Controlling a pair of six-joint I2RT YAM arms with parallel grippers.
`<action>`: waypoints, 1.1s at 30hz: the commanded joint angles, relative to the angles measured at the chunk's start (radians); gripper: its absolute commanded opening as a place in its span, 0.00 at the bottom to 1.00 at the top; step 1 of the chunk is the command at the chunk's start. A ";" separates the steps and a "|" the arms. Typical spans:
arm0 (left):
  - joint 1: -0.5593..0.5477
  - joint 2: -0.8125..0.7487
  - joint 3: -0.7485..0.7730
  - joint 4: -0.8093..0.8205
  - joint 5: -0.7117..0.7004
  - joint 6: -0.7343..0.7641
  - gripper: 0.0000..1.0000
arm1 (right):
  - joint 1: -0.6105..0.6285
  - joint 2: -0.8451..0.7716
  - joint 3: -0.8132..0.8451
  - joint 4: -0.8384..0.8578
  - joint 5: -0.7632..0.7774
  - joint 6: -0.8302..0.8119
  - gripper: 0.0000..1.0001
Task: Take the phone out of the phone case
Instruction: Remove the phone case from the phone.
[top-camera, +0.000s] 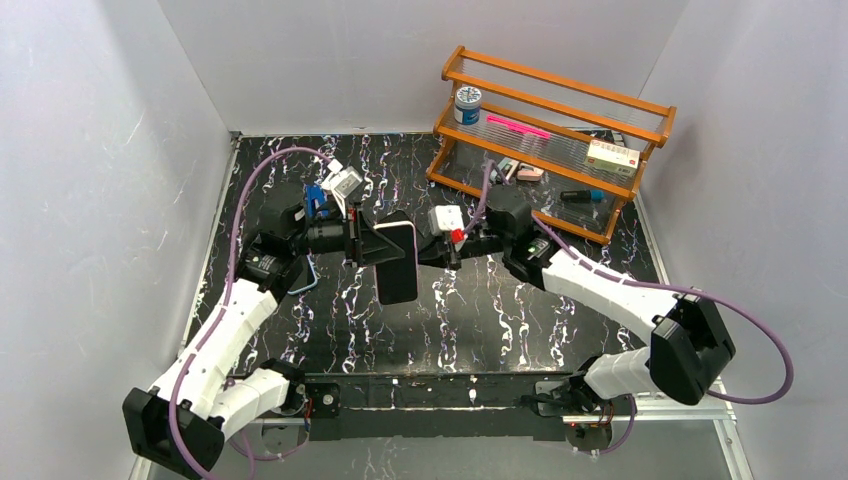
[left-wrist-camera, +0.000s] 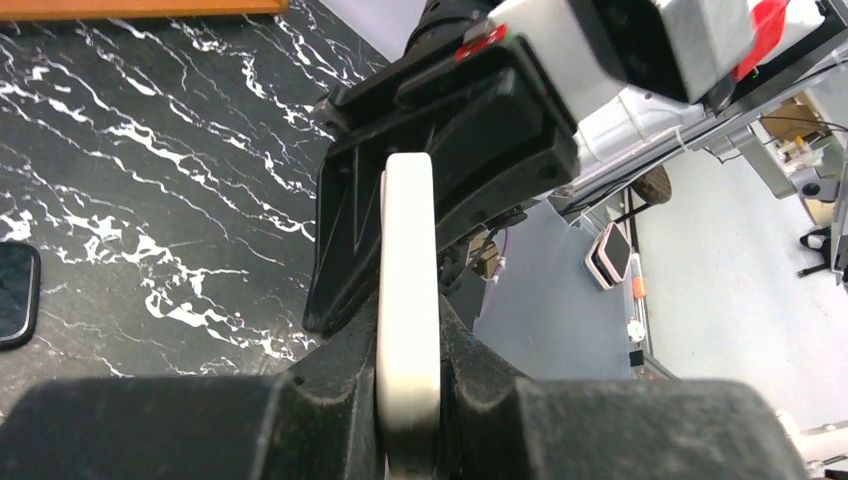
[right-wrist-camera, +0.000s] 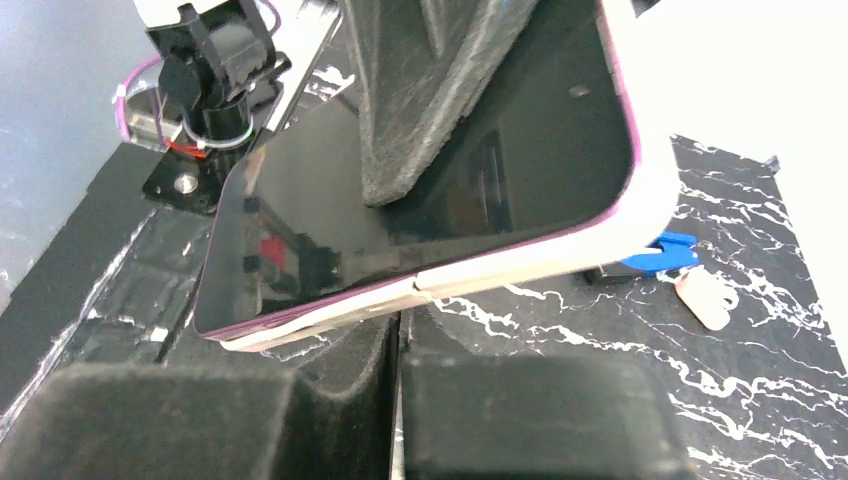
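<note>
The phone, black screen in a white case with a pink rim, hangs in the air over the middle of the table. My left gripper is shut on the phone case; the case's white edge sits clamped between its fingers. My right gripper meets the phone from the right. In the right wrist view its jaws are shut with nothing between them, tips against the case's lower edge. The screen faces this camera, with a left finger across it.
A wooden rack stands at the back right with a can, a pink pen and a box. A second dark phone lies on the table under the left arm. A blue object lies beyond the phone.
</note>
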 joint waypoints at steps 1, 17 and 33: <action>-0.003 -0.030 -0.046 0.072 -0.014 -0.069 0.00 | -0.011 -0.064 -0.078 0.324 -0.010 0.287 0.15; -0.003 -0.046 -0.269 0.567 -0.321 -0.480 0.00 | -0.035 -0.308 -0.335 0.246 0.473 0.673 0.54; -0.003 -0.079 -0.412 0.717 -0.548 -0.678 0.00 | -0.029 -0.311 -0.500 0.579 0.534 1.374 0.55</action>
